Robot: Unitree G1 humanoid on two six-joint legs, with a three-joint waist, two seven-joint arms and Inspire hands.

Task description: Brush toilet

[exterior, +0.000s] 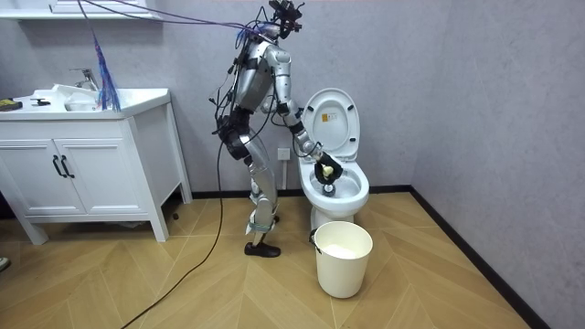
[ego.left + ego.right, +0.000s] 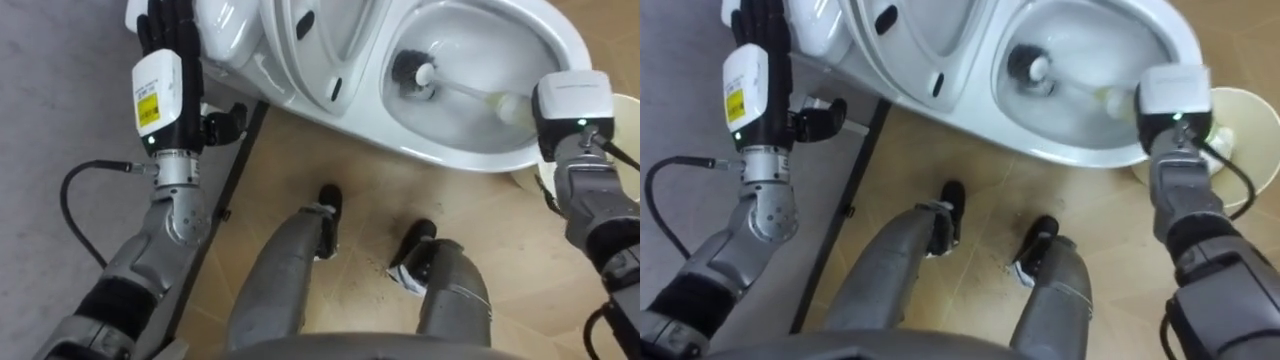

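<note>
The counter [image 1: 91, 99] with its sink and white cupboards stands at the room view's left, well apart from the work. The robot stands upright on the wooden floor just before the white toilet [image 2: 440, 155], whose lid [image 1: 335, 117] is raised against the grey wall. A white bucket [image 1: 344, 259] stands on the floor just in front of the toilet, beside the robot's right side.

Seen from the head, the bowl lies open below. The toilet brush [image 2: 412, 74] has its dark head down inside the bowl, near the bottom, and its pale handle slants across the bowl to the right hand [image 2: 572, 100], which hangs over the bowl's near rim. The back of that hand hides most of its fingers from above, but in the room view they appear curled round the handle's end, holding the brush.

The left hand [image 2: 170, 45] is raised at the toilet's left side, beside the cistern. Its fingers are straight and together, its thumb juts to the side, and it holds nothing.
</note>
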